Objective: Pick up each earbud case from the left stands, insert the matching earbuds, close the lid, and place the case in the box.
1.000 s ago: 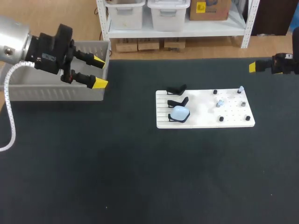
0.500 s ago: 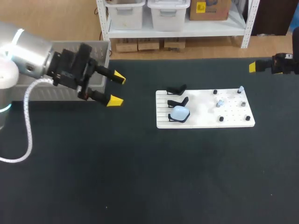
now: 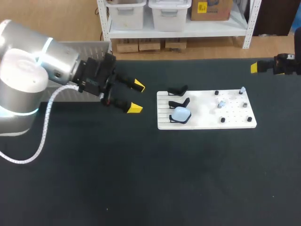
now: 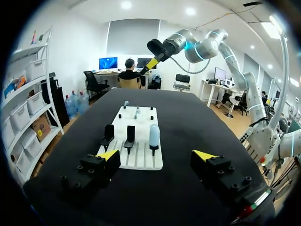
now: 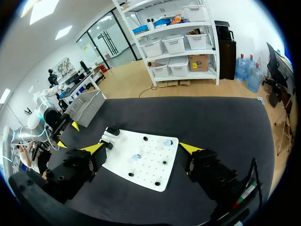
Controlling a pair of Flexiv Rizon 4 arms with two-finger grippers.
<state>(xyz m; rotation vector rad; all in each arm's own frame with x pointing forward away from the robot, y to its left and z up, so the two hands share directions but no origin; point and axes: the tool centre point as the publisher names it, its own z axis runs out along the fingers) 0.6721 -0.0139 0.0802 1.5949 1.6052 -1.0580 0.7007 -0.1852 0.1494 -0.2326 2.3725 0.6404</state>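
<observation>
A broad run of dark bench (image 3: 150,179) stretches from the near edge up to the white board (image 3: 204,121), which lies right of the middle with its long sides parallel to that edge.

The left tool (image 3: 136,97) hangs above the bench just short of the board's left edge. Its fingers are spread wide with nothing between them, and a strip of bench shows between its tips and the board. From its wrist camera the board lies straight ahead of it.

Three black stands (image 3: 179,101) line the board's left end. The pale blue earbud case (image 3: 181,113) sits on the stand closest to the near edge, lid down. Small pegs (image 3: 222,120) dot the board's right half. Two pale bits there are probably the earbuds (image 3: 221,102), though they are too small to be sure.

Farther back, the grey box (image 3: 96,45) sits at the far left corner, mostly hidden behind the left arm (image 3: 51,70). The right tool (image 5: 142,148) hovers over the far right edge, well apart from the board, its fingers released and gripping nothing.
</observation>
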